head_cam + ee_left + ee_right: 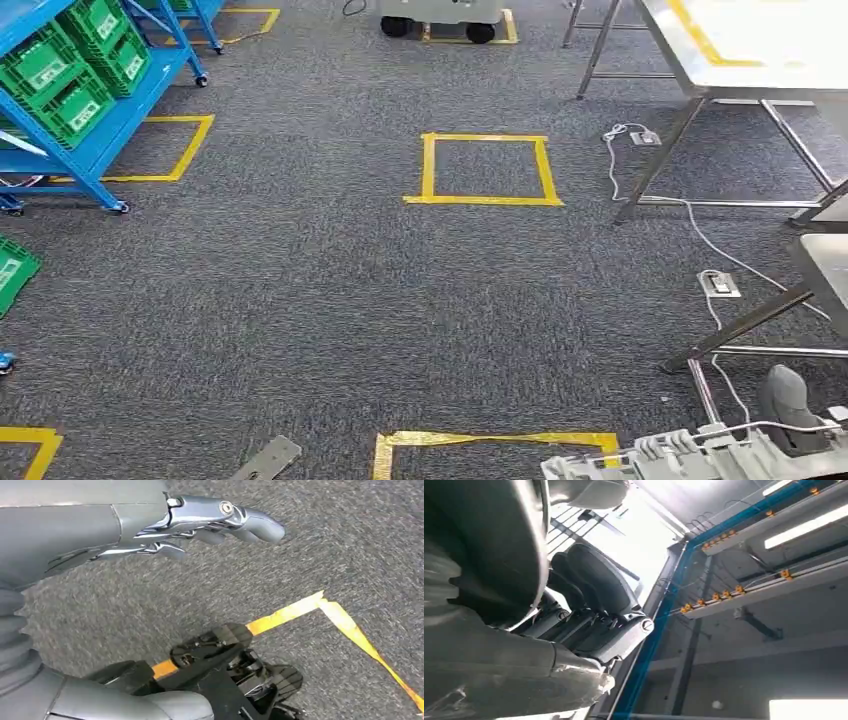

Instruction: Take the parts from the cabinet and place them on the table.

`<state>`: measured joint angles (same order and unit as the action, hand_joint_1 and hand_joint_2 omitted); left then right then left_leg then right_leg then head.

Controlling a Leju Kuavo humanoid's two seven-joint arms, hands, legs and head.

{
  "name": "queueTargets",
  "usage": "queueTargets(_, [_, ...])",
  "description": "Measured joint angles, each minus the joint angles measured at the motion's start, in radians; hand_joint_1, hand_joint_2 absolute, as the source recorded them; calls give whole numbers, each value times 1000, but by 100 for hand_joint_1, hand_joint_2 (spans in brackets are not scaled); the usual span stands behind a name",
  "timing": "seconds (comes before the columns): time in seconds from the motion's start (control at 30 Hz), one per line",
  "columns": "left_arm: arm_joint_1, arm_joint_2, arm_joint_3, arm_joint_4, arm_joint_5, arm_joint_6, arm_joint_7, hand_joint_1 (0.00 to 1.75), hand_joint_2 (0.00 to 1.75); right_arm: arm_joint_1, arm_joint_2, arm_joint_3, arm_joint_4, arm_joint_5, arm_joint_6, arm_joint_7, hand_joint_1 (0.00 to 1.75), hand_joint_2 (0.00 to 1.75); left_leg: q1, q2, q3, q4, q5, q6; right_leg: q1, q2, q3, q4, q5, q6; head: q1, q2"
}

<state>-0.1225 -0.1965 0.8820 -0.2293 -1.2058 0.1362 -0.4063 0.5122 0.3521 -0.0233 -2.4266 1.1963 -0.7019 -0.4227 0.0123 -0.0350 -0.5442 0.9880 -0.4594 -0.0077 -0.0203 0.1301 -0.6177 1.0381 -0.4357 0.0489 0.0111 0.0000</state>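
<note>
Across the whole head view I see grey carpet (300, 300), crossed with yellow tape squares (485, 170). At the far right stands the steel table (690, 60), its bright top edged with yellow tape. At the far left is the blue cabinet (90, 150) on castors, well apart from the table. Its shelves carry green bins (75, 100). Each bin has a white label, but I cannot read the writing at this size.

My right hand (790, 400) comes in at the bottom right corner, near the table's legs. Its thick grey thumb stands above a pale ribbed part (680, 450) that runs across the frame edge. From the right wrist camera the dark fingers (599, 595) are curled in against a large rounded grey shape. I read that as the hand gripping the part, though the contact itself is partly hidden.

My left hand (200, 525) hangs over the carpet with its fingers stretched out, holding nothing, above a corner of yellow tape (300, 610).

Near the table legs lie a white cable (690, 215) and a small floor socket (718, 284).
</note>
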Motion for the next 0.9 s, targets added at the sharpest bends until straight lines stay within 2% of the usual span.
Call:
queueTargets(0.03, [-1,0,0,0,0,0,0,0,175,1,0,-1,-1,-1,0,0,175,175,-2,8,1,0,0,6,6,-59,-15,37,-18,-1,6,0])
queueTargets(0.07, [0,0,0,0,1,1,0,0,175,-2,0,-1,-1,0,0,0,175,175,-4,19,2,0,-2,15,8,-99,-38,94,-58,1,11,0])
queueTargets(0.1, [3,0,0,0,2,1,0,0,175,-4,0,-1,-1,0,0,0,175,175,-8,31,2,0,-3,17,8,-114,-70,164,-102,2,11,0])
queueTargets(0.13, [5,1,0,0,2,1,0,0,175,-3,0,-1,-1,0,0,0,175,175,-11,44,1,0,-4,19,8,-119,-102,236,-141,3,10,0])
queueTargets(0.17, [6,2,0,0,2,1,0,0,175,-2,0,-1,-1,0,0,1,175,175,-12,58,1,1,-5,20,8,-121,-127,295,-165,4,11,0])
queueTargets(0.2, [6,2,0,0,2,1,0,0,175,-2,0,-2,-1,-1,0,2,175,175,-13,71,1,1,-5,20,8,-121,-127,301,-160,5,11,0])
queueTargets(0.23, [5,2,0,0,2,1,0,0,175,-2,0,-2,-1,-2,0,2,175,175,-13,81,3,1,-6,20,8,-123,-105,265,-135,5,10,0])
queueTargets(0.27, [5,1,0,0,2,1,0,0,175,-2,0,-2,-1,-2,0,2,175,175,-13,92,5,1,-7,19,8,-130,-61,188,-95,4,11,0])
queueTargets(0.3, [4,1,0,0,2,1,0,0,175,-3,0,-2,-1,-3,0,2,175,175,-13,101,9,2,-10,16,8,-146,-9,96,-56,3,11,0])
queueTargets(0.33, [4,1,0,0,2,1,0,0,175,-3,0,-2,-2,-3,0,0,175,175,-16,108,14,3,-13,10,10,-196,39,12,-35,3,12,0])
queueTargets(0.37, [4,3,0,0,3,1,-1,0,175,-6,0,-2,-1,-4,0,0,175,175,-25,114,15,8,-18,3,13,-214,48,0,-42,-4,10,0])
queueTargets(0.4, [4,3,0,0,3,1,-1,0,175,-6,0,-2,-2,-6,0,-1,175,175,-25,120,15,7,-17,0,13,-192,47,1,-38,-12,4,0])
queueTargets(0.47, [4,3,0,0,3,1,-1,0,175,-5,0,-4,-2,-8,0,-2,175,175,-22,137,17,3,-14,-6,17,-176,39,2,-37,-20,5,0])
queueTargets(0.5, [2,2,0,0,3,1,-1,0,175,-5,0,-5,-3,-9,0,-3,175,175,-22,148,19,3,-18,-12,14,-163,39,-3,-32,-29,6,0])
queueTargets(0.53, [0,2,0,0,3,1,-1,0,175,-4,0,-5,-3,-9,0,-4,175,175,-17,123,17,13,-33,-20,9,-153,41,-7,-27,-36,4,0])
queueTargets(0.57, [0,2,0,0,3,1,-2,0,175,-6,0,-5,-5,-10,0,-4,175,175,-16,82,-1,58,-64,-23,7,-146,40,-9,-25,-41,1,0])
queueTargets(0.6, [1,2,0,0,3,1,-2,0,175,-8,0,-5,-5,-10,0,-4,175,175,-14,59,-35,133,-104,-26,6,-134,38,-9,-22,-45,2,0])
queueTargets(0.63, [4,2,0,0,3,1,-2,0,175,-8,0,-5,-5,-10,0,-5,175,175,-12,48,-79,223,-143,-28,6,-121,35,-9,-22,-47,0,0])
queueTargets(0.67, [6,2,0,0,3,1,-2,0,175,-7,0,-5,-4,-9,0,-5,175,175,-12,44,-121,302,-168,-29,6,-107,33,-9,-21,-48,1,0])
queueTargets(0.7, [8,2,0,0,3,1,-2,0,175,-7,0,-5,-5,-10,0,-5,175,175,-11,44,-140,328,-165,-29,6,-94,33,-9,-20,-48,1,0])
queueTargets(0.73, [7,2,0,0,3,1,-2,0,175,-7,0,-5,-5,-10,0,-5,175,175,-11,43,-136,309,-138,-28,6,-80,33,-9,-20,-47,0,0])
queueTargets(0.77, [6,2,0,0,3,1,-2,0,175,-7,0,-5,-4,-10,0,-6,175,175,-9,42,-114,256,-95,-28,5,-66,34,-9,-19,-45,1,0])
queueTargets(0.8, [5,2,0,0,3,1,-2,0,175,-7,0,-6,-5,-10,0,-6,175,175,-5,31,-76,171,-45,-28,4,-52,35,-9,-17,-43,1,0])
queueTargets(0.83, [6,3,0,0,3,1,-2,0,175,-8,0,-6,-5,-11,0,-6,175,175,1,4,-38,90,-7,-29,2,-41,34,-8,-16,-39,1,0])
queueTargets(0.87, [6,3,0,0,3,1,-2,0,175,-9,0,-6,-5,-11,0,-6,175,175,4,-43,-17,31,2,-31,7,-29,29,-3,-16,-31,-1,0])
queueTargets(0.9, [5,3,0,0,3,1,-1,0,175,-10,0,-6,-5,-11,0,-6,175,175,7,-38,-8,11,-10,-27,6,-14,20,2,-16,-25,0,0])
